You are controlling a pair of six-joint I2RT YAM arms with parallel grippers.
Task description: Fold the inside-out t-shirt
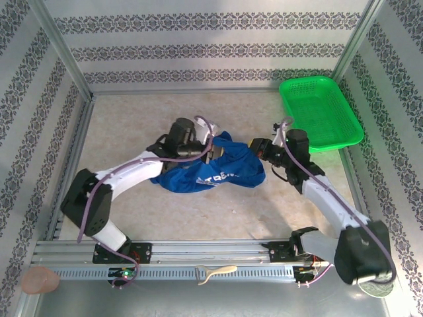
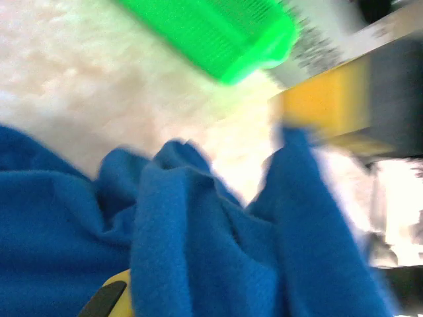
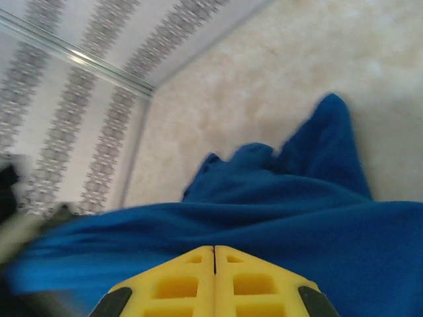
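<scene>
The inside-out t-shirt (image 1: pixel 211 175) is a royal blue, wrinkled bundle hanging between both arms over the middle of the table. My left gripper (image 1: pixel 210 150) holds its upper left edge. In the left wrist view the cloth (image 2: pixel 198 244) drapes over the jaws, and one yellow finger (image 2: pixel 109 298) shows at the bottom. My right gripper (image 1: pixel 255 146) holds the shirt's right end. Its yellow fingers (image 3: pixel 192 284) are pressed together with the blue cloth (image 3: pixel 297 231) pinched at their tips (image 3: pixel 214 249). I see no tag.
A green plastic mesh basket (image 1: pixel 320 112) lies at the back right corner; it also appears in the left wrist view (image 2: pixel 211 30). Patterned walls enclose the table on three sides. A metal rail (image 1: pixel 198 254) runs along the near edge.
</scene>
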